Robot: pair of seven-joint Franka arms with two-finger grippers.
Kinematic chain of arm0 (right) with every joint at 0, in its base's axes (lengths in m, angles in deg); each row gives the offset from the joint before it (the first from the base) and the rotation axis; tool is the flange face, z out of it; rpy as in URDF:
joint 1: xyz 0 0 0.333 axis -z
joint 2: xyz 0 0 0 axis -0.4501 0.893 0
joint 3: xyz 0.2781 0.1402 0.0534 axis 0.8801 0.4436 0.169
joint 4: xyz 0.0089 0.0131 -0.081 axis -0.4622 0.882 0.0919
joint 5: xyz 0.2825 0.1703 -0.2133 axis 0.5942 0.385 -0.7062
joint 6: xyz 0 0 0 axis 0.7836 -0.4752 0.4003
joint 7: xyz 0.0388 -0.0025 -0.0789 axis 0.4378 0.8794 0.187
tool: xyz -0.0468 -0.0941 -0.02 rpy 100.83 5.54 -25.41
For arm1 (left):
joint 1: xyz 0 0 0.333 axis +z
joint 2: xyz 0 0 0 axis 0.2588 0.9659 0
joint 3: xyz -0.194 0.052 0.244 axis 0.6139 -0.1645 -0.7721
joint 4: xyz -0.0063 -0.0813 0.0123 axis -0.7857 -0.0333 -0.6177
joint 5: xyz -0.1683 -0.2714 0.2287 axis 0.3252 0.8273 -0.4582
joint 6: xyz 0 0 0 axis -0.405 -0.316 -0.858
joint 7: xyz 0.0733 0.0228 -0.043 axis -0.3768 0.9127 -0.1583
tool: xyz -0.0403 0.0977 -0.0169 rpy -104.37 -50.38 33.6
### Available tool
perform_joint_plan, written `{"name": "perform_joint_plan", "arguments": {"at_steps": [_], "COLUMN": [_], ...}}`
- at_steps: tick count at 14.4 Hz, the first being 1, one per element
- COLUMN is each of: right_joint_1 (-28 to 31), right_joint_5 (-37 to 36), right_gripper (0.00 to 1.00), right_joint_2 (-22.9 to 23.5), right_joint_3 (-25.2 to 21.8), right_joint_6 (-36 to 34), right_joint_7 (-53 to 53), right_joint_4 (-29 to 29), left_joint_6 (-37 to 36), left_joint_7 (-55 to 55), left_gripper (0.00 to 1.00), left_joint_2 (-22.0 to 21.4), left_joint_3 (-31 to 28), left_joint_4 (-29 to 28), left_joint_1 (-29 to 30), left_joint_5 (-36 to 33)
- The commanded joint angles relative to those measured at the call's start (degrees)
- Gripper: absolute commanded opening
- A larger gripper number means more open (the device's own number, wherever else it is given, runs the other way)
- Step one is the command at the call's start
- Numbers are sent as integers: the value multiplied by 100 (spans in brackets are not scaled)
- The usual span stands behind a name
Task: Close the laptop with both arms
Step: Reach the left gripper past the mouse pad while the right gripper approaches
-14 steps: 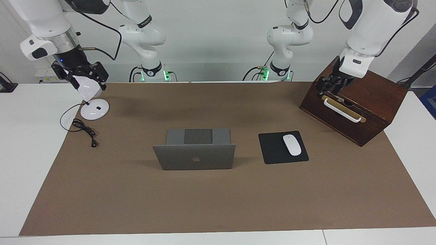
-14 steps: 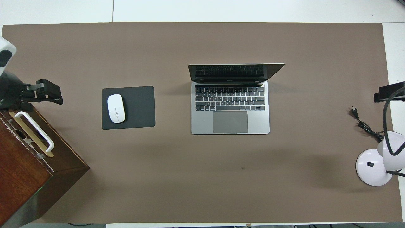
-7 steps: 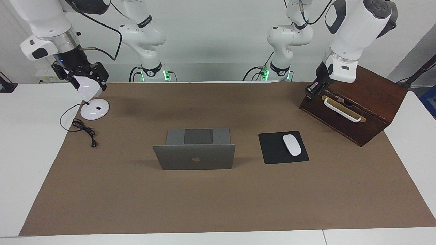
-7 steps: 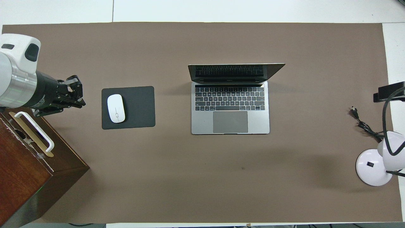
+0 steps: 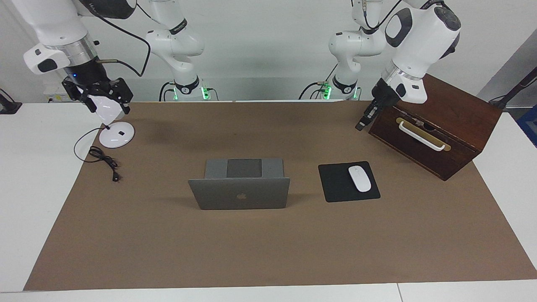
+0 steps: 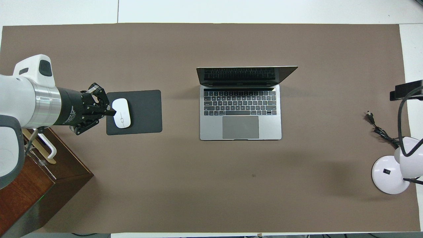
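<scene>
Overhead view: one laptop [image 6: 240,112] sits open near the middle of the brown mat [image 6: 211,198] that covers most of the one table [image 5: 25,167], its lid raised and its keyboard deck facing the robots. Toward the left arm's end of the mat lies one black mouse pad [image 6: 145,112] with one white mouse [image 6: 121,113] on it, and at the mat's corner nearest the left arm's base stands one dark wooden box [image 5: 457,126] with a single white handle [image 5: 420,135]. At the right arm's end, close to the mat's edge, stands one white desk lamp [image 5: 116,135] with its cord [image 5: 102,159] trailing over the mat. There are two arms. The left gripper [image 5: 361,124] hangs in the air beside the box, over the edge of the mouse pad as seen from above, fingertips clenched together on nothing. The right gripper [image 5: 97,94] hangs by the lamp's head, jaws spread wide; whether they touch it I cannot tell.
</scene>
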Motion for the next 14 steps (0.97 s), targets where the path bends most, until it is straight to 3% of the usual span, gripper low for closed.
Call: {"name": "perform_joint_plan", "arguments": {"at_steps": [1,5,7,10,14], "right_joint_1": [-52,-52,-61,-70,-148], "right_joint_5": [-105,-114,-114,-123,-149], "right_gripper": [99,99,98,95,91], "right_joint_2": [61,289,412,649,1176], "right_joint_3": [-49,-49,-49,-49,-41], "right_joint_6": [285,645,838,1068,1296], "right_joint_7": [39,48,48,57,57], "right_joint_4": [98,63,28,-95,-481], "left_joint_6": [676,1372,1591,1732,2065], "left_joint_7": [-978,-2385,-2485,-2511,-2739], "left_gripper": [2,2,2,2,0], "left_joint_2": [-392,-454,-472,-559,-551], "left_joint_3": [-56,-56,-47,-64,-56], "left_joint_4": [-699,-990,-1226,-1605,-1754], "left_joint_1": [-170,-487,-644,-689,-855], "left_joint_5": [296,419,506,1594,1615]}}
